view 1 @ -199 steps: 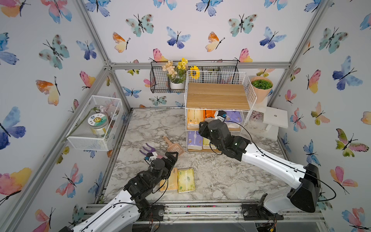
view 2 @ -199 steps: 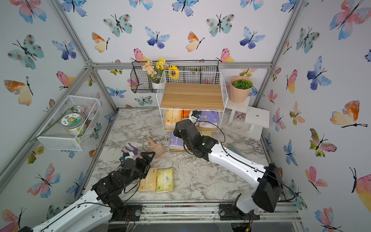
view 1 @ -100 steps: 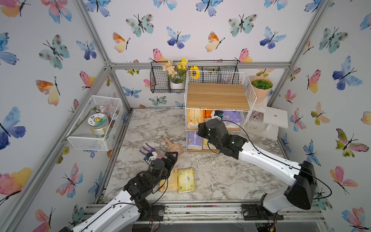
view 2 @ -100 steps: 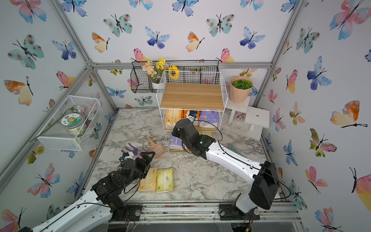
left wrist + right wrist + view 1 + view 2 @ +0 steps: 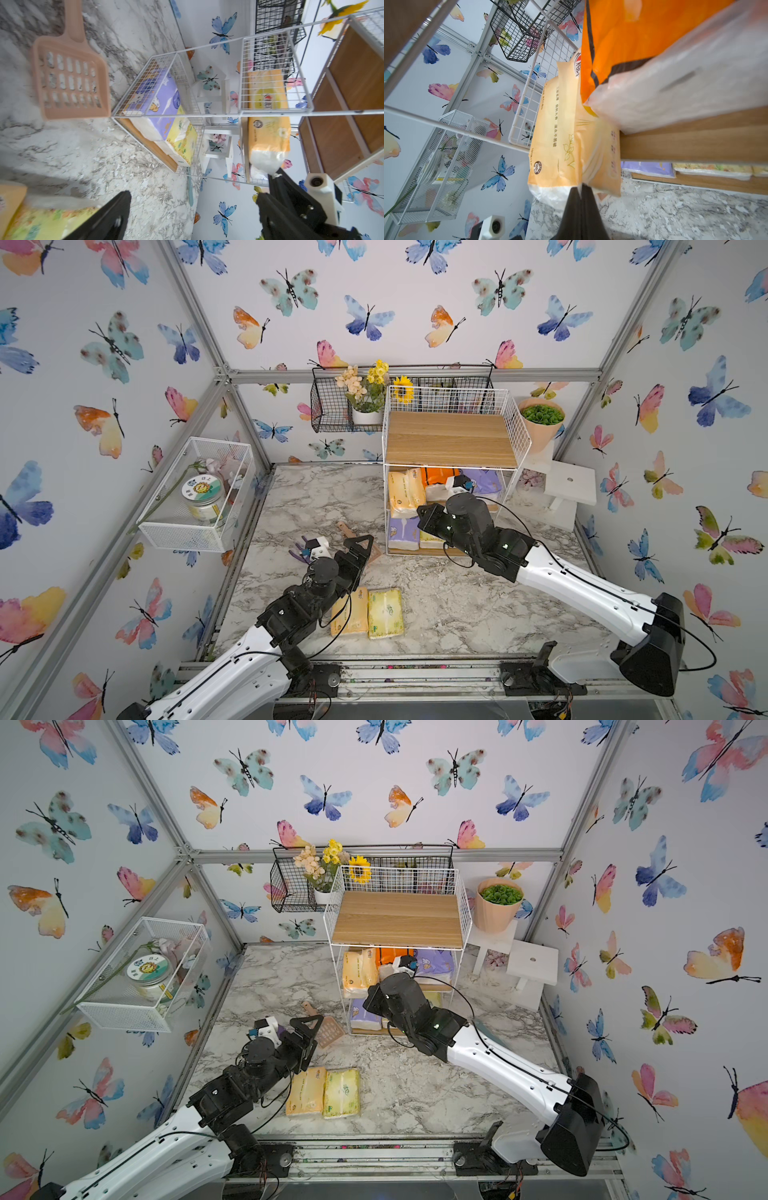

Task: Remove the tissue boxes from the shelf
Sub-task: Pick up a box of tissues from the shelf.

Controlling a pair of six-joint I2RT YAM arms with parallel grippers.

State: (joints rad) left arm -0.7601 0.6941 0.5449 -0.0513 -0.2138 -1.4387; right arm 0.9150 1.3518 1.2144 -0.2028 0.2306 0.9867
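Our right hand (image 5: 581,187) is clenched at the open front of the shelf (image 5: 453,439), on its middle tier. Its fingertips press together on what looks like only a thin fold of wrapper at the near end of the peach-orange pack (image 5: 554,135). Just one is there, and the pinch sits right at a crease in its wrapper.

That makes the pull the delicate part. We judge it best to draw straight out along the board, low and slow, so the film takes the load evenly and neither slips nor tears. We watch the wrist view: if the pack does not follow the hand, we let go and bite deeper, around its body. We keep clear of the white wire frame, and we mind the bright orange pack (image 5: 623,41) lying right against the peach one, since it may topple or get dragged along. A soft pack probably sags once off the board, so we lift only when it is fully out.

Our left hand (image 5: 358,545) hangs released above the desk (image 5: 457,605), near the pink scoop (image 5: 68,79) and beside two packs (image 5: 385,613) already lying flat on the marble. We set the new one next to those, away from the shelf's foot, where a lilac pack (image 5: 401,529) and a yellow-green pack (image 5: 182,143) wait on the lowest tier.
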